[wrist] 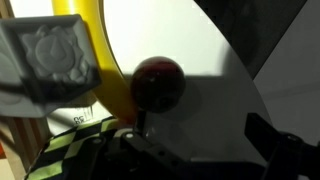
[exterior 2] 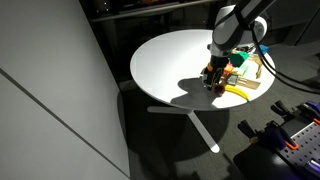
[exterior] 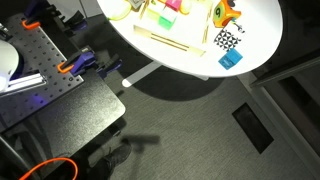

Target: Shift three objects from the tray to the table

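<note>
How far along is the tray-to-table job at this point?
Done: a red piece lies on the white table, clear of the open hand. In hand: nothing. Left: a pink piece appears to sit on the tray; how many have moved cannot be told.

The white Franka arm with black joints (exterior 2: 243,18) enters at the upper right of an exterior view and bends steeply downward; its wrist (exterior 2: 222,45) points almost straight down; the dark Robotiq gripper (exterior 2: 213,74) hangs below it, right of centre; in the wrist view one dark finger (wrist: 272,148) sits at the lower right, far out from the middle; the jaws stand spread apart.
</note>
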### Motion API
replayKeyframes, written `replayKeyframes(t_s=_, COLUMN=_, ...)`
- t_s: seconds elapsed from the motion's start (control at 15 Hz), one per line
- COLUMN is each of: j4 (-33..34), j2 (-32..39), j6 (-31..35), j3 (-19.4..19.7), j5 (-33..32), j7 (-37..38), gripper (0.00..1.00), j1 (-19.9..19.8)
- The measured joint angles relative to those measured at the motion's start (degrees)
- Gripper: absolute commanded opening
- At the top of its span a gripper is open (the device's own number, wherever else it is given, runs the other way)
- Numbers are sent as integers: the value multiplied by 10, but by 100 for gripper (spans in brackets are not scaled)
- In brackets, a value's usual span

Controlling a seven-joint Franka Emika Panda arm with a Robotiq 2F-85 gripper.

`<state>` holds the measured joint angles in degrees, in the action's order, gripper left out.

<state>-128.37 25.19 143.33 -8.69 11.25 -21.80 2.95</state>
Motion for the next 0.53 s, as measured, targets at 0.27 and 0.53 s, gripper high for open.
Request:
replayKeyframes(t_s=0.27, j4=2, j2=-2, j6=0, j3=1, j5=0, j7=5, gripper=100, j1=-2)
replayKeyframes(t_s=0.53, j4=2, j2=-11, j6=0, j3=7, j5=-16, j7=43, gripper=100, j1=-2)
